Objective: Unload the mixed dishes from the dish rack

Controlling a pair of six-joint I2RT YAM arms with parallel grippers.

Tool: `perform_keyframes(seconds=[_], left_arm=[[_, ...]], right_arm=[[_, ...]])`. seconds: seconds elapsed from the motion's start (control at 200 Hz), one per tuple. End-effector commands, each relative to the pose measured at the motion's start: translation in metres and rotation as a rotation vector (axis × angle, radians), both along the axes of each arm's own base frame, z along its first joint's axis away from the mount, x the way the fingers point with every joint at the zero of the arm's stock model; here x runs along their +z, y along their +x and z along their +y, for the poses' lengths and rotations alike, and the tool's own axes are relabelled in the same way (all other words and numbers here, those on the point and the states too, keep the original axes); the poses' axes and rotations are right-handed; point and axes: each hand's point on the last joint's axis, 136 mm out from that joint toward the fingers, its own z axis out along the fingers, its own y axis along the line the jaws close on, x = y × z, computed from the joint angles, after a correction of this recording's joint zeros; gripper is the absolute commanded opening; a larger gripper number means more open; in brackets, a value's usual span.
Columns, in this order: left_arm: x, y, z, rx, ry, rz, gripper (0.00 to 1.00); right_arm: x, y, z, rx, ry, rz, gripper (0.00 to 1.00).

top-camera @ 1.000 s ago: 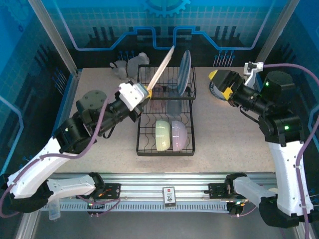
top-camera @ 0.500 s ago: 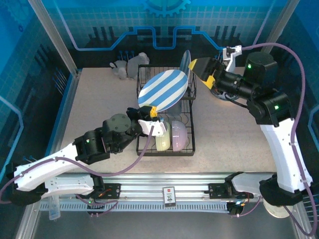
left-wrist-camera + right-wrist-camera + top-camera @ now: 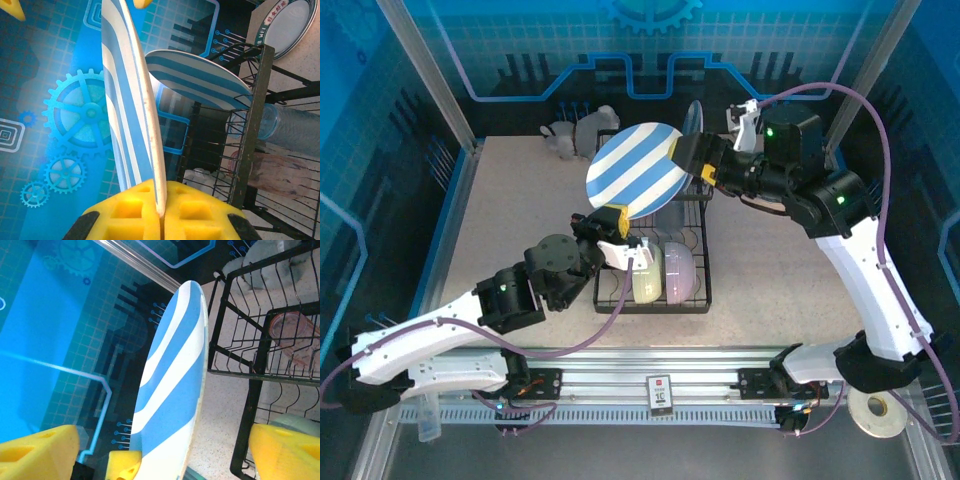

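Speckled counter (image 3: 520,200), blue gear-print walls (image 3: 520,50), dish rack (image 3: 655,300) mid-counter. My L arm angles up from near edge, left claw (image 3: 612,215) clenched on striped plate (image 3: 635,170) low rim, plate tilted above rack. R arm stretched across, right claw (image 3: 692,160) spread around plate's far edge.

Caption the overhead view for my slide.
Left gripper holds a striped plate over the rack, the open right gripper straddling its rim.

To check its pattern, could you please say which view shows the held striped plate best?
The top external view: the striped plate faces the camera nearly whole. The left wrist view sees it almost edge-on; the right wrist view shows it obliquely, cropped below.
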Motion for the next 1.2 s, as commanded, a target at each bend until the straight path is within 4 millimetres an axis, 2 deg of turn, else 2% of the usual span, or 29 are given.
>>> perform_keyframes(seconds=[0.0,0.355,0.565,0.75,0.961,1.196], left_arm=[[0.017,0.001,0.004,0.032,-0.045,-0.053,0.0],[0.011,-0.002,0.0,0.034,-0.024,-0.051,0.0],[0.008,-0.003,-0.001,0.037,-0.02,-0.044,0.0],[0.008,-0.003,-0.003,0.033,-0.018,-0.045,0.0],[0.009,-0.003,-0.005,0.03,-0.018,-0.048,0.0],[0.01,-0.004,-0.002,0.034,-0.023,-0.047,0.0]], right_arm=[[0.002,-0.004,0.0,-0.004,-0.038,-0.015,0.83],[-0.003,0.0,0.01,-0.002,-0.046,-0.004,0.64],[-0.005,-0.002,0.01,-0.003,-0.056,0.0,0.52],[-0.008,-0.002,0.006,-0.027,-0.068,0.007,0.35],[-0.009,-0.002,0.006,-0.037,-0.068,0.015,0.27],[-0.012,-0.001,0.007,-0.041,-0.066,0.021,0.05]])
